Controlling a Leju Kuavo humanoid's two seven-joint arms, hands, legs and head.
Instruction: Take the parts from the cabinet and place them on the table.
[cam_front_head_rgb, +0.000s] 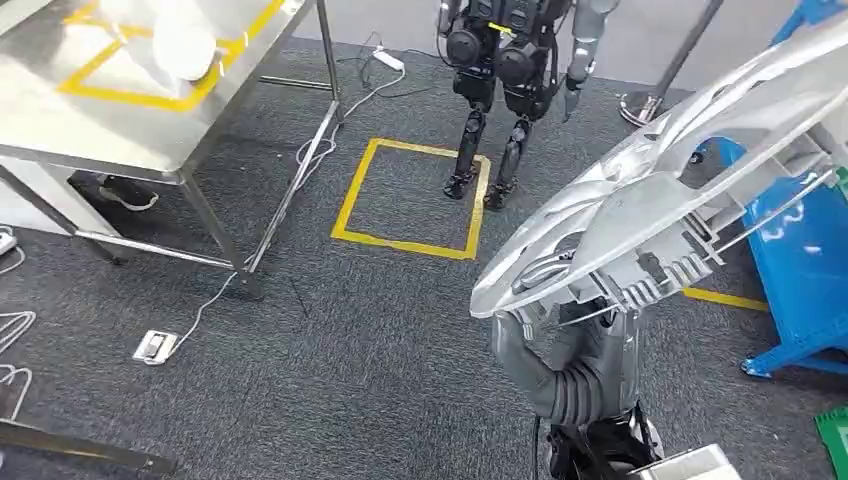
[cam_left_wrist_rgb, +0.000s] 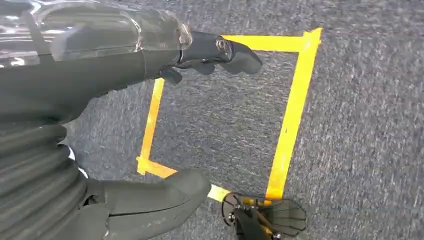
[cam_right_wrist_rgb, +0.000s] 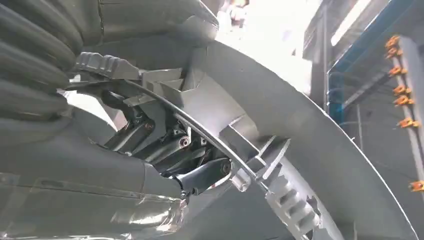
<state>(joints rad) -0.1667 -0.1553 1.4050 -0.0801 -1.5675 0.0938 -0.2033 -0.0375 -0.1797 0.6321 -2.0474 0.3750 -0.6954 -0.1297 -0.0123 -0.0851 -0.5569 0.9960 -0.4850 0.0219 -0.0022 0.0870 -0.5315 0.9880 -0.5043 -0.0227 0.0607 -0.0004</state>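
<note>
Item: silver wheel-cover part (cam_front_head_rgb: 660, 190), gripped from beneath by right hand (cam_front_head_rgb: 560, 330), fingers (cam_right_wrist_rgb: 200, 175) curled round its ribs. Left hand (cam_left_wrist_rgb: 150, 200) empty, fingers apart. Steel table (cam_front_head_rgb: 120, 130) at ten o'clock; carry level, avoid rim strikes

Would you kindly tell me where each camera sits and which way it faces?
Head view: high on the body, looking down at carpet, steel table, yellow floor square; right robot hand holds the silver part.
Left wrist view: behind the empty left robot hand, facing the floor.
Right wrist view: behind the right robot hand, fingers on the part.
Shared: head and left wrist views both show the square.
</note>
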